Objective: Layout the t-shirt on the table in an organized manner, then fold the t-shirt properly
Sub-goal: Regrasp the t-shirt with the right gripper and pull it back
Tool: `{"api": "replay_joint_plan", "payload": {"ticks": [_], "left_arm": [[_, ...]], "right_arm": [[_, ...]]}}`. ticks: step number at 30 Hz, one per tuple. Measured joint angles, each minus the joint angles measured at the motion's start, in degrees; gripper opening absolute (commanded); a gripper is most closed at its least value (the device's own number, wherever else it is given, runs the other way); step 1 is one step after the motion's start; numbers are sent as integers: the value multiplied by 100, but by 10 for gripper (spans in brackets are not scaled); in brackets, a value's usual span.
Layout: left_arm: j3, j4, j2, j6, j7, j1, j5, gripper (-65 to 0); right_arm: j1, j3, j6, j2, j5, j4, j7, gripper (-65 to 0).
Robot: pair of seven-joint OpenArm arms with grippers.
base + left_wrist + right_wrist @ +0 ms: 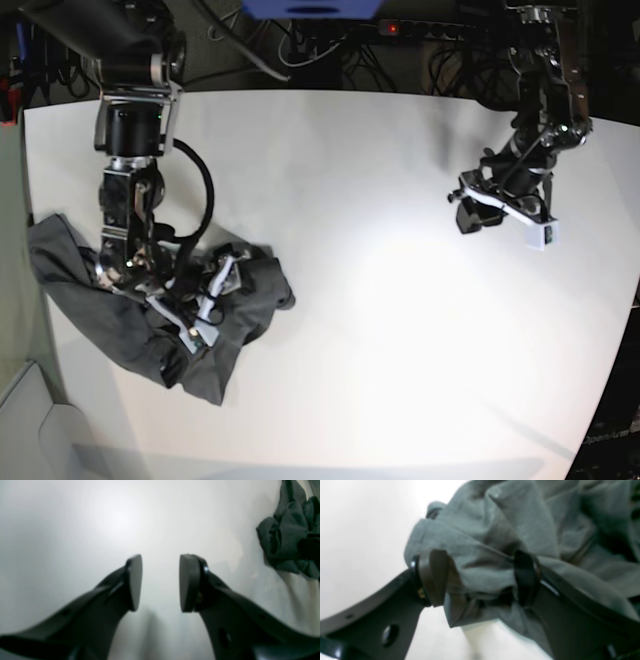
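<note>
On the table (pixel 380 300), crumpled t-shirt (pixel 150 300) sits btwn right jaws, spread wide; left jaws apart, empty

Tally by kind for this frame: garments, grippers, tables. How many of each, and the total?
Garments: 1, the crumpled t-shirt
Grippers: 2, left gripper and right gripper
Tables: 1, the white table
Total: 4

Legible markings: none. I found no text, brand, number or sign that I could read on the t-shirt (pixel 495 530), on the table (pixel 380 300), or on my own arms. The cloth bunched between my right fingers (pixel 432 577) showed plain grey only; no neck label showed.
</note>
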State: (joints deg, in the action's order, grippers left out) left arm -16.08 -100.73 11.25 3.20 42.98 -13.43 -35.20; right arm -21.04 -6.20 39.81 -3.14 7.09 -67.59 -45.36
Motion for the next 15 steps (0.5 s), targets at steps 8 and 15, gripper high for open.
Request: {"api": "replay_joint_plan", "payload": {"ticks": [8, 15], "left_arm": [[2, 0, -4, 0, -15, 0, 0, -408], [0, 0, -4, 0, -15, 28, -2, -408]], "right_arm": [[555, -2, -9, 15, -4, -1198, -59, -650], [1834, 7, -7, 37, 4, -3768, -74, -650]]}}
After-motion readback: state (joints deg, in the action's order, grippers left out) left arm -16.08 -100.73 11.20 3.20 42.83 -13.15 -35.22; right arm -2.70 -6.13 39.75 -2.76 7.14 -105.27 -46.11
